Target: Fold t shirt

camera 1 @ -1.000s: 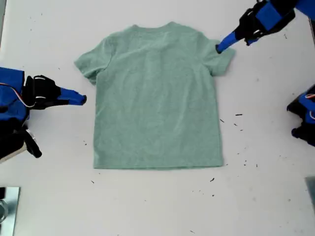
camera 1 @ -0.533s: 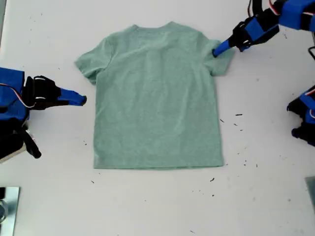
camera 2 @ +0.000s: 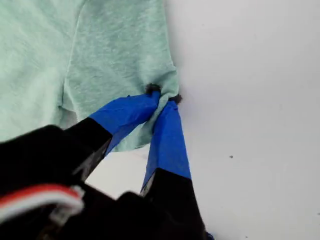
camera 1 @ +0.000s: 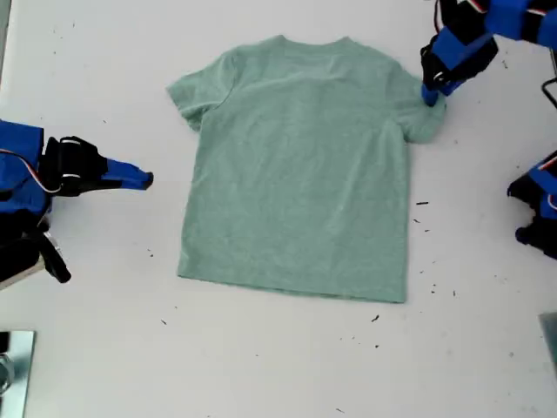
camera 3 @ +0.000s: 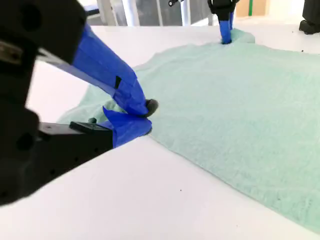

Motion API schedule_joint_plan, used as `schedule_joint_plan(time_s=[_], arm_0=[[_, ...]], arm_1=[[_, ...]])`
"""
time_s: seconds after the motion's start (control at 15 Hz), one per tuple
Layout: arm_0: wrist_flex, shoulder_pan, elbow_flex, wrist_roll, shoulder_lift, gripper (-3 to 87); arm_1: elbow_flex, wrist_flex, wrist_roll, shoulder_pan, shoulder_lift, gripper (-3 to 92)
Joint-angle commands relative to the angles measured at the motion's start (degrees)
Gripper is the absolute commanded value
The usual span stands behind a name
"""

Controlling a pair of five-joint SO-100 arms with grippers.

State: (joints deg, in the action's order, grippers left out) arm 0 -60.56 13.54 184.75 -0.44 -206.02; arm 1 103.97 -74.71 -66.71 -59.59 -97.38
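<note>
Pinching the plain t shirt (camera 2: 120, 55) sleeve, my first hand (camera 2: 162, 97).

we seem to be in a lab or test room set up for recording, not a home. the work surface is a bare white table (camera 1: 261, 366), plain and matte, marked with small dark specks and scuffs (camera 1: 421, 204). past its far edge, the second wrist view shows pale metal frame posts (camera 3: 132, 11) and a strip of green and tan (camera 3: 252, 7) behind them, though that background is too blurred for us to name. at the exterior view's lower left corner sits a shiny metal fitting (camera 1: 13, 366). exposed red and white servo wires (camera 2: 42, 196) run along the arm.
</note>
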Motion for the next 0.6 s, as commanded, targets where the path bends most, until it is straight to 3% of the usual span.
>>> schedule_joint_plan(time_s=[0.0, 0.13, 0.27, 0.53], arm_0=[[0.4, -0.5, 0.3, -0.1, -0.4, -0.1], [0.4, -0.5, 0.2, -0.2, -0.4, -0.1], [0.4, -0.3, 0.2, -0.3, -0.4, -0.1], [0.4, 0.4, 0.2, -0.3, -0.4, -0.1]], arm_1=[[-12.1, -7.9, 2.3, 2.9, -4.0, -1.3], [-28.4, -14.4, 7.2, 8.3, -1.0, -1.3], [-44.5, -14.8, 13.6, 16.3, 6.7, -1.3], [-50.8, 1.3, 25.1, 27.0, 21.4, -1.3]])
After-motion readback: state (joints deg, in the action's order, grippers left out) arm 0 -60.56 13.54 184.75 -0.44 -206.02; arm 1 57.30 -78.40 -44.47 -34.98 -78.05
